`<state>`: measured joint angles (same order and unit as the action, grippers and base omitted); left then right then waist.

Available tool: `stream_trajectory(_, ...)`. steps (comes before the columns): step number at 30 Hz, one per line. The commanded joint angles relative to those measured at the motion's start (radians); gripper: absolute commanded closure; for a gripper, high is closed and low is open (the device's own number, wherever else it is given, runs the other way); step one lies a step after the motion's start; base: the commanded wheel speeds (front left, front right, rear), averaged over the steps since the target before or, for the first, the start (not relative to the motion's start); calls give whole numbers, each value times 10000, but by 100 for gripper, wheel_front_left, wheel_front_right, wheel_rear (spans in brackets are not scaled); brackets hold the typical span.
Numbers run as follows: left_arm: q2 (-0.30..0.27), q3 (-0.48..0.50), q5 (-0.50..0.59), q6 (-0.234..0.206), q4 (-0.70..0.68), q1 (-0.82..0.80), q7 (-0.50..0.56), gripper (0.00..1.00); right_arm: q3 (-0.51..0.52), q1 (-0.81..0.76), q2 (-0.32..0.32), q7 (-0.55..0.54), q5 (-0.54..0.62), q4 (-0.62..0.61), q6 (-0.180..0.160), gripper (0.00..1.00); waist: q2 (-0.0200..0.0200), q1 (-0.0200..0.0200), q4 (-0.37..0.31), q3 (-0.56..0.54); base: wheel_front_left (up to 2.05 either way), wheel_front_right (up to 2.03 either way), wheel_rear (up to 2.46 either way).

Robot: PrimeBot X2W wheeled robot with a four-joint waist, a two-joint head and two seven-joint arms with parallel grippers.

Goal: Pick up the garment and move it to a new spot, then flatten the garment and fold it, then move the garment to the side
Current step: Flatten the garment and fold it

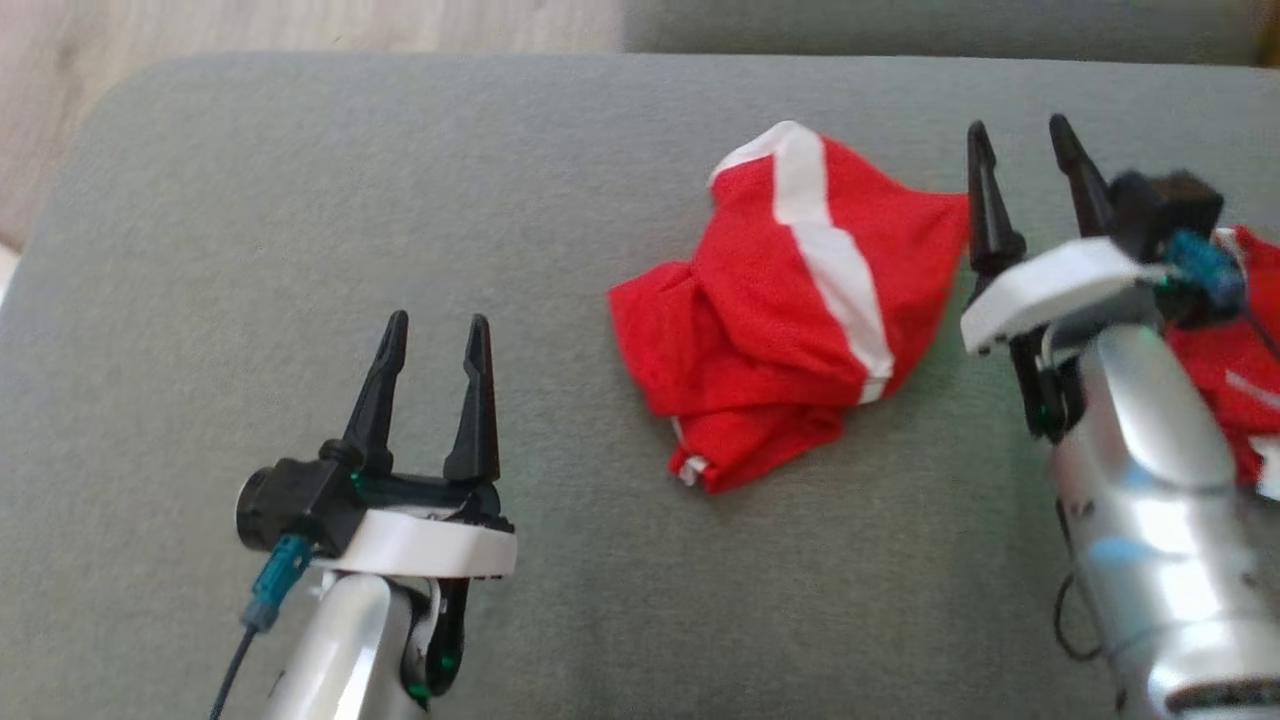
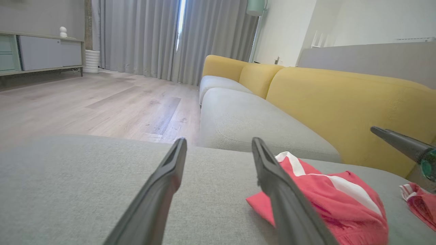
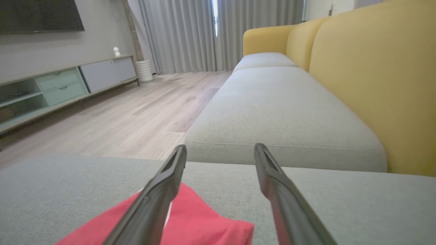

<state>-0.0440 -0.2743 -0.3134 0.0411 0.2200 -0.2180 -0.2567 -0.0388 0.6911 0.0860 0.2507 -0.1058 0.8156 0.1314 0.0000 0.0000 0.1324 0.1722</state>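
One red mesh garment with a white stripe lies crumpled in soft bunched folds on the grey woven cushion, between my grippers. My right gripper is just beside its edge, dark tapered fingers apart, holding nothing. My left gripper is well apart from it, fingers spread too.
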Motion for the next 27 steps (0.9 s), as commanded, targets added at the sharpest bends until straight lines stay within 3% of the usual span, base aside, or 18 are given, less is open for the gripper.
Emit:
stream_trajectory(1,-62,411,93,27,-386,-128,-51,0,-160,-228,-225,106,-57,-672,-7,0,0,0,-405,-270,0,0,0)
stream_trajectory(14,-62,588,316,138,-504,132,-51,0,-438,-4611,-354,109,-1280,-4875,-7,0,0,0,-1921,-711,0,0,0)
stream_trajectory(23,-62,509,497,267,-434,-52,-51,0,-332,-5142,-356,110,-1288,-5711,-7,0,0,0,-2338,-572,0,0,0)
stream_trajectory(27,-62,-219,733,436,-102,-611,-51,0,-157,-5109,-356,110,-1225,-5721,-7,0,0,0,-2475,-378,0,0,0)
